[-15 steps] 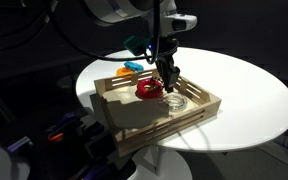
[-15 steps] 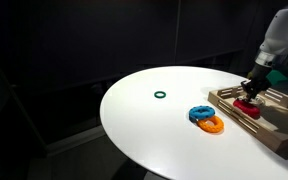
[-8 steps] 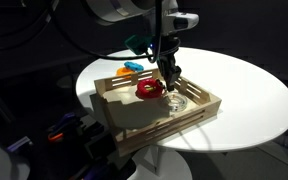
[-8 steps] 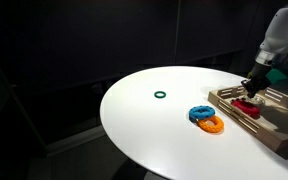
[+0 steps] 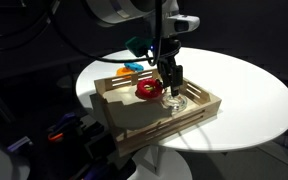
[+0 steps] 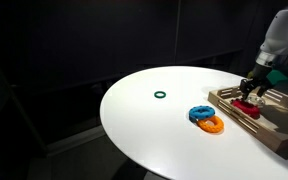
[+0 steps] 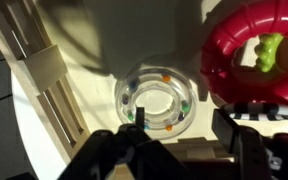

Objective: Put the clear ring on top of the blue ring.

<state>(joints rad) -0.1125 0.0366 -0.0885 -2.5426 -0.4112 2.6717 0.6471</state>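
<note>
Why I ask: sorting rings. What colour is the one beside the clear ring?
That ring is red; wrist view best.

Dark room, spotlit white table (image 6: 144,122) glaring (overhead light); wrist view soft, shadowed at top.

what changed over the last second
The gripper opened wider in the wooden tray, and its open fingers now sit either side of the clear ring. Nothing is gripped yet. The clear ring, red ring, blue ring, orange ring and green ring stayed put.
</note>
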